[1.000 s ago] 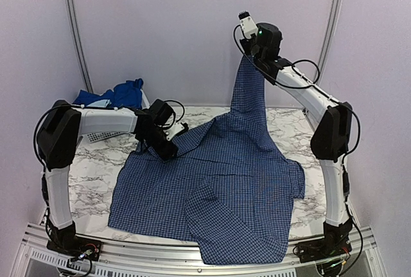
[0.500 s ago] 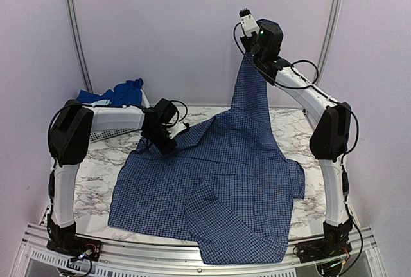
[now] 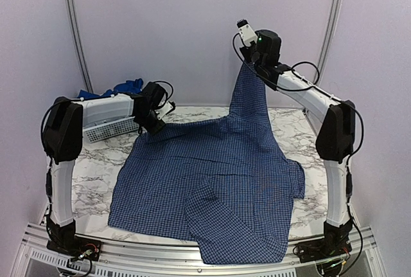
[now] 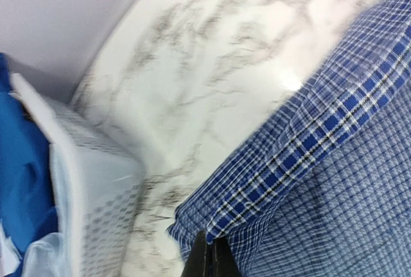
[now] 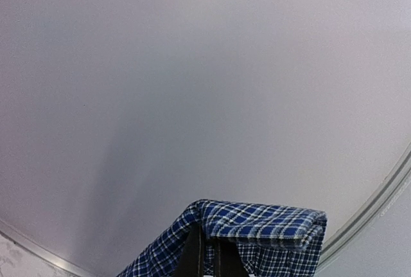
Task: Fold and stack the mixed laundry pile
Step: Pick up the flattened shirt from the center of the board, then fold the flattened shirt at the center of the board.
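on the table, checked shirt, left fingers pinching its edge, right fingers gripping lifted corner

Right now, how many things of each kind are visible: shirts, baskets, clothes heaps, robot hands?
checked shirt: 1
white basket: 1
heap of royal blue clothes: 1
left hand and right hand, both shut on the shirt: 2
total: 5
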`<state>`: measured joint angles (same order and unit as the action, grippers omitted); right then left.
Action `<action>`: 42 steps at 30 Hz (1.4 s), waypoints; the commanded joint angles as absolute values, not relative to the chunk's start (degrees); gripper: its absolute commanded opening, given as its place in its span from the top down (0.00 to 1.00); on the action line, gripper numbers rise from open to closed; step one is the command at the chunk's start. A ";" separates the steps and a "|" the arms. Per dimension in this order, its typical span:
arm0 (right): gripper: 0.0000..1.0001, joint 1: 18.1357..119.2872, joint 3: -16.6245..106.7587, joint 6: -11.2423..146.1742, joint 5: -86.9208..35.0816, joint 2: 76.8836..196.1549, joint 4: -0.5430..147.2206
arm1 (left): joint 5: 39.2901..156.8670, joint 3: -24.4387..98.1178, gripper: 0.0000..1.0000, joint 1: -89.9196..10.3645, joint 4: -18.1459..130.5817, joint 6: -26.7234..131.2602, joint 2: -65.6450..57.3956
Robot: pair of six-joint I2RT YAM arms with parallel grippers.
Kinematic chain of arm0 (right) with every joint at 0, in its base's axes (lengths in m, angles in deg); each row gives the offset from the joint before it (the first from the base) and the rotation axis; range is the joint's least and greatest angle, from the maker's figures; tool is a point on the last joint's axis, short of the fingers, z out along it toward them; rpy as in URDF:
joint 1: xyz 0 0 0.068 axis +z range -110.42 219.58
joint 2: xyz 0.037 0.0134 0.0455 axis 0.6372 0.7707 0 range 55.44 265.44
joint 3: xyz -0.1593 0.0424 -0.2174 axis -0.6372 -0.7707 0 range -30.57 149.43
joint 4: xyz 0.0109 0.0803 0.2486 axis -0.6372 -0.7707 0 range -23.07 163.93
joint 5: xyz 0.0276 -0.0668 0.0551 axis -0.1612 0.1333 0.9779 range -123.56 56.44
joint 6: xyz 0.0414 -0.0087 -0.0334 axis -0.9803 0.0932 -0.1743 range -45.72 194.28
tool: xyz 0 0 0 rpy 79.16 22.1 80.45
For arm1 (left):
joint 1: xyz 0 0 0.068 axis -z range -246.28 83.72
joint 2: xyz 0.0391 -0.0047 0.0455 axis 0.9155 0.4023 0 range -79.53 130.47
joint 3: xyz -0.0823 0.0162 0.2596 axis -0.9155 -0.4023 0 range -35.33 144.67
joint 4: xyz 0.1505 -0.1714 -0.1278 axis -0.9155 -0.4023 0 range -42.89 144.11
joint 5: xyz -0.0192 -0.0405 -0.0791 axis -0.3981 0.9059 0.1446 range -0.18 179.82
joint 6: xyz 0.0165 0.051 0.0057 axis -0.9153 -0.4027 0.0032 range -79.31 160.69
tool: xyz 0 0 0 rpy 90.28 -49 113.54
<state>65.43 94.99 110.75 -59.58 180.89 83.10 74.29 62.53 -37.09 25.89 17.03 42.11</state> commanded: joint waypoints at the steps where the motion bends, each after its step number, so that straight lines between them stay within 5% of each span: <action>1: 1.00 65.99 88.33 109.82 -60.01 172.25 84.47 | 63.27 64.49 1.00 -37.10 29.01 14.58 39.57; 8: 1.00 67.07 80.09 107.54 -61.04 163.99 83.16 | 55.55 65.01 1.00 -37.19 33.22 12.14 39.50; 17: 1.00 73.95 71.32 105.39 -62.50 152.92 76.54 | 62.85 56.57 1.00 -37.19 34.66 9.92 34.33; 26: 1.00 89.50 59.27 101.46 -79.23 139.75 69.11 | 66.05 42.34 1.00 -37.18 40.49 8.28 26.80; 32: 1.00 104.23 58.26 85.47 -87.09 135.14 48.42 | 67.37 36.69 1.00 -37.18 43.23 8.06 25.17; 39: 1.00 110.16 56.71 59.52 -59.67 133.04 19.67 | 69.84 33.99 0.98 -37.19 44.66 9.78 23.66; 42: 0.50 110.16 49.53 56.40 -46.11 126.29 20.83 | 71.05 32.39 0.85 -37.19 46.70 11.48 21.61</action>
